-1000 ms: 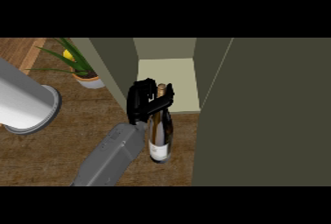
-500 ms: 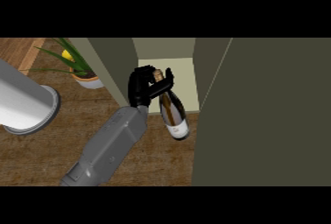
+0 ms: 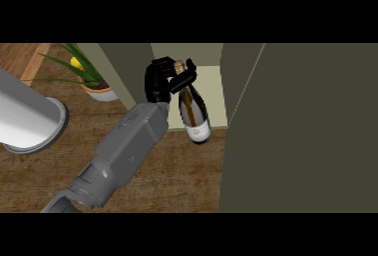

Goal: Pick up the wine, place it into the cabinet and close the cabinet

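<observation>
The wine bottle (image 3: 194, 111) is dark with a white base and a pale neck. It hangs tilted, neck up and away from me, at the mouth of the open cabinet (image 3: 212, 80), its base just over the front edge of the pale shelf. My left hand (image 3: 163, 81) is curled round the bottle's neck, and its grey forearm runs up from the lower left. The cabinet's dark olive door (image 3: 310, 130) stands open at the right. My right hand is out of sight; a thick grey cylinder (image 3: 29, 120) shows at the left edge.
A potted green plant (image 3: 94, 84) with a yellow bloom stands on the wooden counter (image 3: 170, 175) just left of the cabinet. The cabinet's left wall (image 3: 129, 65) is close beside my left hand. The open door fills the right side.
My left hand has carried the bottle up and to the right, from over the counter to the cabinet's opening. The bottle's base has swung toward the shelf.
</observation>
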Robot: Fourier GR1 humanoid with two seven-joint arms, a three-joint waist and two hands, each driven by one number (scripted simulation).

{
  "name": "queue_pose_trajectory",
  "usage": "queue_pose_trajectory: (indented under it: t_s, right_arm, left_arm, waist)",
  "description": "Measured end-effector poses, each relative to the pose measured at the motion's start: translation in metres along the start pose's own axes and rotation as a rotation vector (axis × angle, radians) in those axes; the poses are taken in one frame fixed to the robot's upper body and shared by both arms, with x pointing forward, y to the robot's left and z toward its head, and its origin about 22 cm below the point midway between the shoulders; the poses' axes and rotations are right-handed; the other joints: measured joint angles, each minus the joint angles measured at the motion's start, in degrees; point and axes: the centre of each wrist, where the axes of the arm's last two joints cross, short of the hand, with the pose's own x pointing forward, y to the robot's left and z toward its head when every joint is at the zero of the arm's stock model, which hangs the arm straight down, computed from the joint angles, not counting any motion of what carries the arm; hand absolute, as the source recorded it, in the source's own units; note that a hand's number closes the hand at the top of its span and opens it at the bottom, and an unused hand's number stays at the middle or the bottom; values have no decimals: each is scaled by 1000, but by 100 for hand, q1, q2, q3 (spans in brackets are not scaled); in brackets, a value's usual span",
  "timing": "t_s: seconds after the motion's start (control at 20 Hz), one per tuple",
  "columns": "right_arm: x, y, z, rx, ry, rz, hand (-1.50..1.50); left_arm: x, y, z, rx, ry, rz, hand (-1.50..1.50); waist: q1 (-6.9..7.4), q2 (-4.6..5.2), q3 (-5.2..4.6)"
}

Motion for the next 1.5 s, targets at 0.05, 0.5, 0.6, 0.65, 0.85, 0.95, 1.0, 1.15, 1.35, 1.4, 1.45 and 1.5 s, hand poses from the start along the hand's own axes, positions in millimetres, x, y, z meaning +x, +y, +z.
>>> queue_pose_trajectory:
  t_s: [0.05, 0.5, 0.6, 0.65, 0.85, 0.95, 1.0, 1.15, 1.35, 1.4, 1.45, 1.5]
  right_arm:
    - [-1, 1, 1, 3, 2, -6, -150]
    - [-4, 3, 3, 18, 0, -26, -150]
    - [-5, 5, 3, 25, -3, -37, -150]
    - [-5, 6, 4, 27, -2, -39, -150]
    - [-6, 8, 6, 33, -5, -48, -150]
    - [-6, 8, 4, 34, -11, -49, -150]
    - [-5, 8, 3, 35, -13, -46, -150]
    - [-5, 7, 3, 32, -12, -44, -150]
    - [-5, 11, 4, 46, 1, -58, -150]
    - [-6, 10, 5, 43, 2, -55, -150]
    - [-6, 10, 5, 48, 0, -50, -150]
    - [-5, 10, 4, 49, -3, -50, -150]
  left_arm:
    - [4, 1, -5, 10, -6, -21, 150]
    - [16, 6, -24, 110, -67, -247, -150]
    - [15, 9, -26, 121, -74, -295, -150]
    - [14, 10, -26, 121, -73, -313, -150]
    - [11, 12, -27, 140, -64, -366, -150]
    - [11, 13, -28, 139, -60, -382, -150]
    - [9, 14, -27, 138, -63, -387, -150]
    - [8, 15, -28, 153, -66, -412, -150]
    - [8, 17, -28, 140, -70, -413, -150]
    - [8, 18, -28, 135, -71, -410, -150]
    - [8, 18, -28, 130, -76, -408, -150]
    - [8, 17, -28, 120, -84, -402, -150]
  waist:
    - [-3, -1, 0]
    - [-58, 9, 4]
    - [-87, 15, 8]
    - [-90, 10, 13]
    - [-98, 3, 17]
    - [-103, 11, 20]
    - [-109, 17, 23]
    - [-113, 19, 20]
    - [-128, 16, 19]
    - [-132, 14, 21]
    - [-137, 13, 24]
    - [-132, 17, 22]
